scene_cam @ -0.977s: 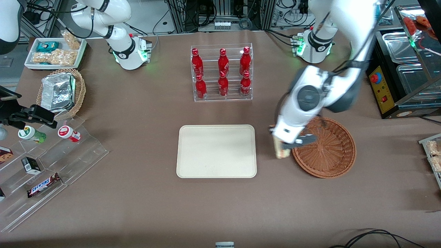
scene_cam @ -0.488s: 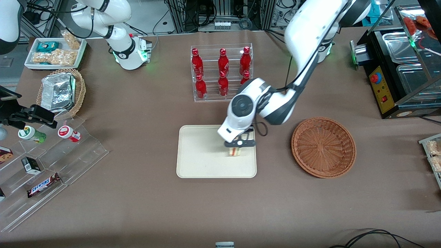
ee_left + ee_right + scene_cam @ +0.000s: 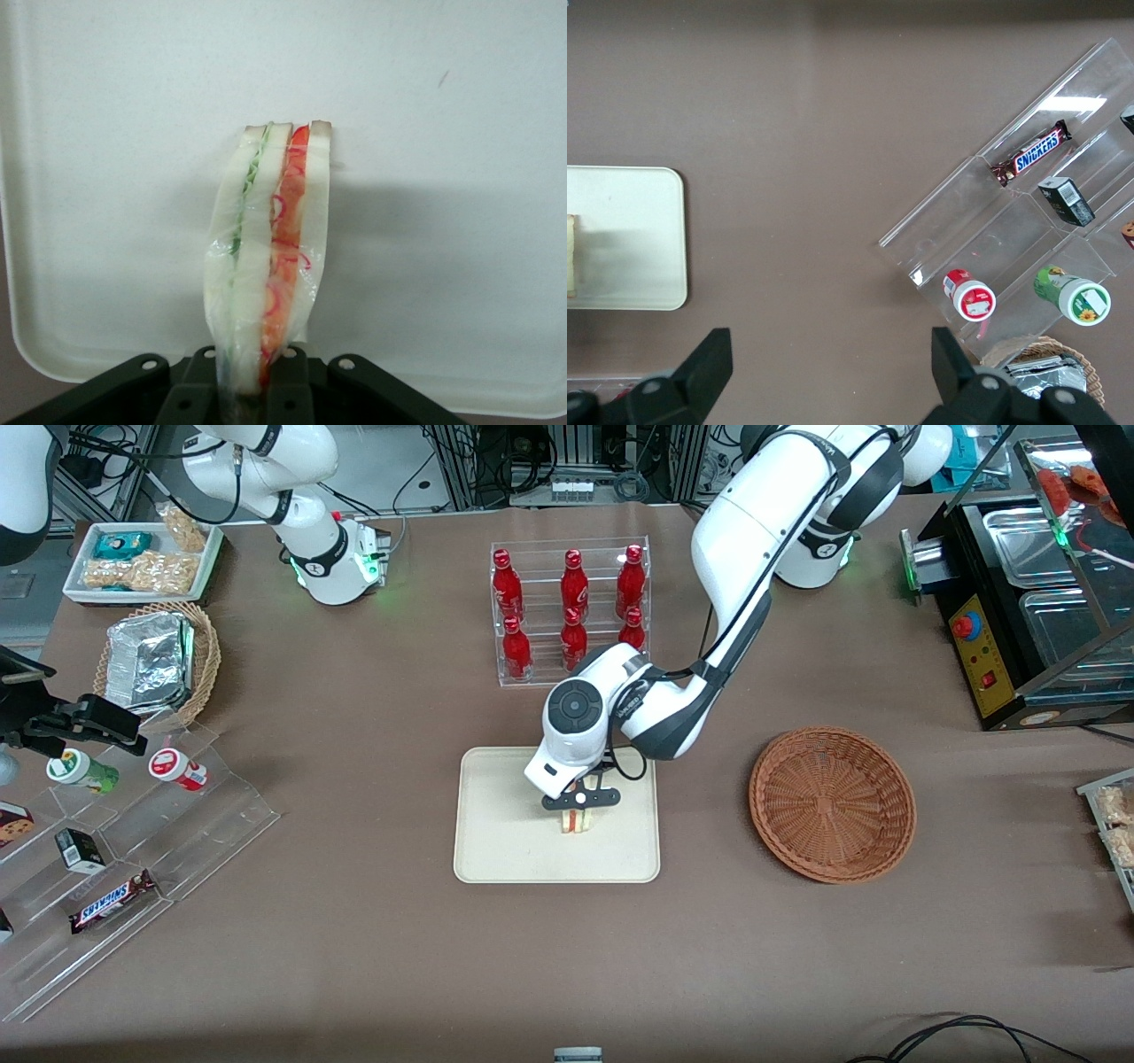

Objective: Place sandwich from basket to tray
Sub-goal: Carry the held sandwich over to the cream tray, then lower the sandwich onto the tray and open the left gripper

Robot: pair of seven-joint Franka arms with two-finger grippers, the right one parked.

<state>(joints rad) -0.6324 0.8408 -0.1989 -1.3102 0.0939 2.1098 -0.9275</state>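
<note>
Over the tray (image 3: 496,841), about the middle, I had the gripper (image 3: 579,804) clamped on the sandwich (image 3: 266,257): a clear-wrapped wedge of pale bread, green and red-orange layers showing. The basket (image 3: 833,804) sat at its three o'clock.

The chocolate bar (image 3: 1031,153) in the clear rack reads "SNICKERS".

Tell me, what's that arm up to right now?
Tool over the tray, shut on the sandwich. Sandwich held upright, above the tray. Basket empty. Nothing in the way.
</note>
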